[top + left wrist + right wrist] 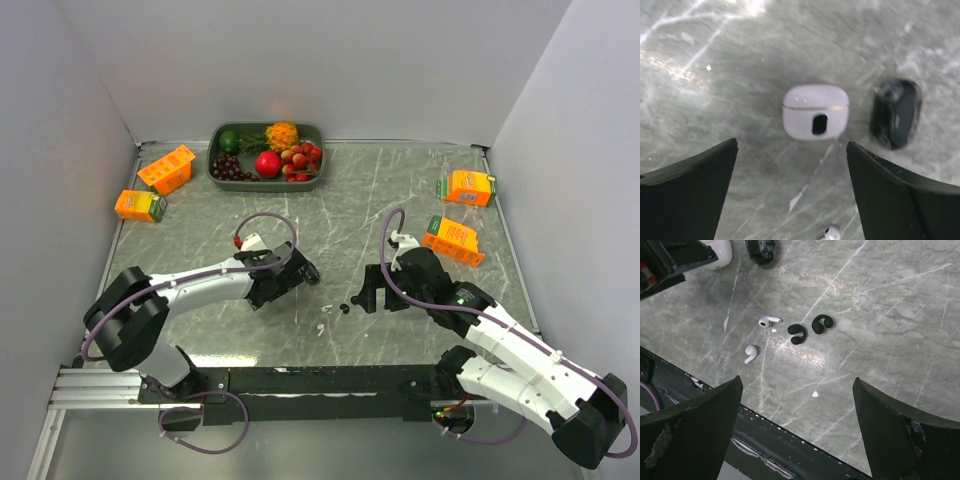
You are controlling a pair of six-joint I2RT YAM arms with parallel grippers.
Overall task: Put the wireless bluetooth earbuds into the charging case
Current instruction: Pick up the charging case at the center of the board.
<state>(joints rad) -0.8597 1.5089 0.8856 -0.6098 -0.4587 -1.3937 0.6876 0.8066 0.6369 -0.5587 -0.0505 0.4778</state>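
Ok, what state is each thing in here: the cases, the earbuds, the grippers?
white charging case: lid shut, on the table, not gripped.
black charging case: looks shut; blurred.
white earbuds: both loose on the table, outside the cases.
black earbuds: both loose on the table, outside the cases.
left gripper: open, empty.
right gripper: open, empty.

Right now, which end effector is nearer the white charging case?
Left. The left end effector hovers over the case; the right end effector is farther off, by the loose earbuds.
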